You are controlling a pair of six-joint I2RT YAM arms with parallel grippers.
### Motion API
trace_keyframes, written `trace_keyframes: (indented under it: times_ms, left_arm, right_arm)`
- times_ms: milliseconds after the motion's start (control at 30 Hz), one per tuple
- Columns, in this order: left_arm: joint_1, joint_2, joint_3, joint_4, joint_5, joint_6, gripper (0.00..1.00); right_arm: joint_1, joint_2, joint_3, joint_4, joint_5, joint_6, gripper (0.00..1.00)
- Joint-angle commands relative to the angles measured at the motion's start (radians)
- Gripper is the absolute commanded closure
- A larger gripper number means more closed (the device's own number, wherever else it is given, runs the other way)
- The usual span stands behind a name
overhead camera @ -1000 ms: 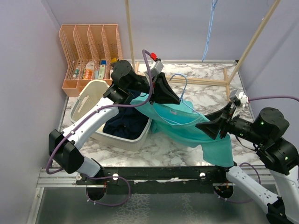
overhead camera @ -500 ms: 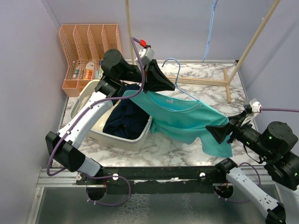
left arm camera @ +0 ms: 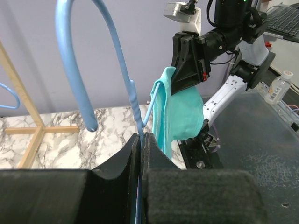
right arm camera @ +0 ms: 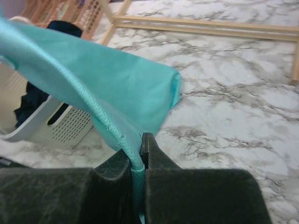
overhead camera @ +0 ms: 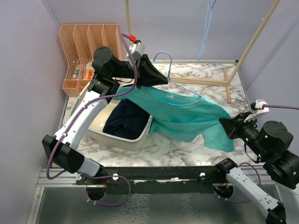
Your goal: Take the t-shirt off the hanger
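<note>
We see pale purple walls w/ a marble-look tabletop, wood rack at back & peach organizer at back-left corner.

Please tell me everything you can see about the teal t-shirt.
The t-shirt is teal, soft knit cloth with a white label inside the collar. It hangs stretched out above the marble table, between both arms. The blue wire hanger, gripped by the left pincer, enters its collar. The right pincer is shut on a fold of the sleeve at the other end.
</note>
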Motion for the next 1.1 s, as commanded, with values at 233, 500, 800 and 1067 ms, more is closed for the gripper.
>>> trace_keyframes:
  times_ms: [233, 500, 800, 1067]
  left_arm:
    - [0.066, -0.058, 0.02, 0.092, -0.04, -0.05, 1.0]
    - [0.103, -0.084, 0.025, 0.111, -0.037, -0.073, 1.0]
    - [0.125, -0.093, 0.035, 0.059, -0.045, -0.03, 1.0]
    - [0.125, -0.029, -0.019, 0.369, -0.038, -0.279, 1.0]
  right_arm:
    - [0.001, 0.04, 0.045, -0.156, 0.46, 0.187, 0.99]
    - [0.001, 0.103, 0.063, -0.187, 0.473, 0.194, 0.99]
    - [0.001, 0.113, 0.058, -0.177, 0.455, 0.182, 0.99]
    - [0.001, 0.153, 0.056, -0.176, 0.363, 0.147, 0.99]
